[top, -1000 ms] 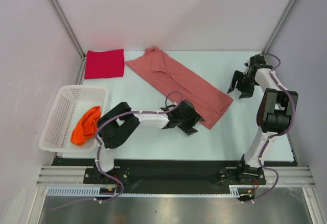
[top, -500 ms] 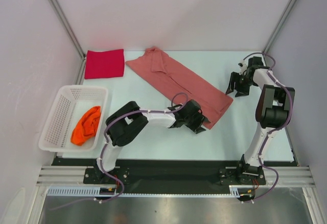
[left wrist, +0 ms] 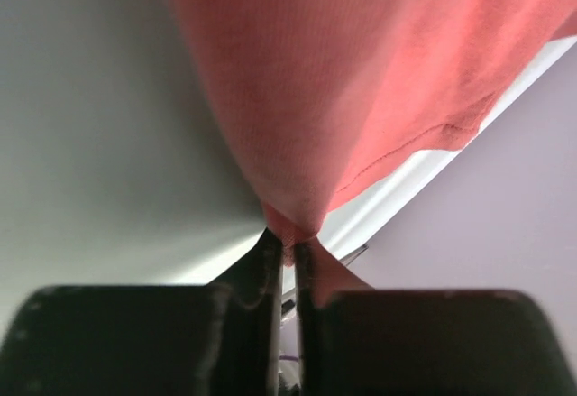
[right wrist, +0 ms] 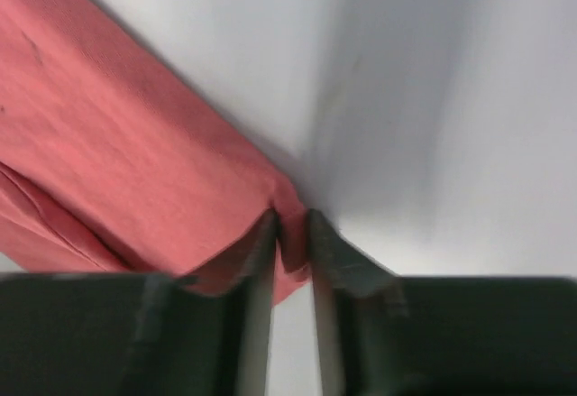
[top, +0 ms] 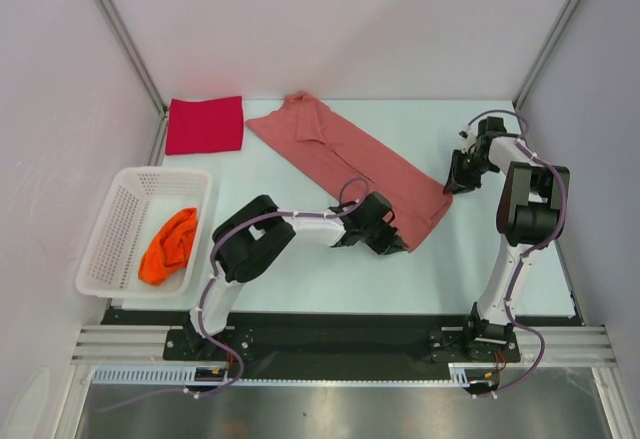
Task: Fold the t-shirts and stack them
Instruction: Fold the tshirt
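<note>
Both grippers closed on the salmon-pink tee (top: 350, 154) within the last sec. The L gripper (top: 388, 240), wide open a sec ago, now had its jaws almost together, pinching the tee's near hem corner at frame centre. The L wrist view showed cloth bunched into the slit between the fingers (left wrist: 257, 270). The R gripper (top: 455, 181) hung open & off the cloth at right a sec ago. It had since moved down-left onto the tee's right corner, & the R wrist view showed a small fold of pink nipped between near-shut jaws. We judged both lower corners secured, so the next fold could start. The tee still lay diagonal, collar at upper centre. The crimson tee (top: 204, 124) sat folded upper left. The orange tee (top: 168, 246) lay crumpled in the white mesh basket (top: 112, 227), lower left. Neither had moved.
</note>
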You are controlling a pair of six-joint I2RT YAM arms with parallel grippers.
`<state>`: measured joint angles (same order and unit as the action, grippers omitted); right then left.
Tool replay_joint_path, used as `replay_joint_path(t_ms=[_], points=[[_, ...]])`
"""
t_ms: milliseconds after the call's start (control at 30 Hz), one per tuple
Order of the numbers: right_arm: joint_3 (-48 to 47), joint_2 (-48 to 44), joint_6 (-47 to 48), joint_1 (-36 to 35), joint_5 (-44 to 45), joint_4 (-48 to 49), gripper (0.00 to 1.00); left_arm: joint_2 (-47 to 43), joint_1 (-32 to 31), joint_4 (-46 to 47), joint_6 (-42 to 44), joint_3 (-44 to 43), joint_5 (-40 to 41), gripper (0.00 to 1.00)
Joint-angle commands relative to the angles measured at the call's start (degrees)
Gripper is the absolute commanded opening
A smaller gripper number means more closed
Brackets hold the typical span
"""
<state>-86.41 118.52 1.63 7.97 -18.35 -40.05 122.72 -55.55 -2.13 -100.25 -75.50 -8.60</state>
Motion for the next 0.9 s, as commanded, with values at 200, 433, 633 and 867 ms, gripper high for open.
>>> replay_joint_path(t_ms=[200,433,633,867], points=[[14.85,-10.75,-14.28,-3.38,1.82,-4.06,0.00,-2.55,1.06,-15.52,22.24,-2.28,-1.42,0.00],[33.82,-26.57,-24.12,-9.62,-1.35,-4.77,0.00,-16.16,1.58,-19.05,32.04,16.31,-3.17,0.00],[45.78,-43.71,-32.90,-21.04,1.13,-6.09,0.00,-28.92,1.32,-20.62,37.67,33.01,-3.97,0.00],[58.87,-58.12,-51.09,-38.01,2.26,-0.03,0.00,-48.26,-0.35,-22.21,39.43,47.37,-1.69,0.04]])
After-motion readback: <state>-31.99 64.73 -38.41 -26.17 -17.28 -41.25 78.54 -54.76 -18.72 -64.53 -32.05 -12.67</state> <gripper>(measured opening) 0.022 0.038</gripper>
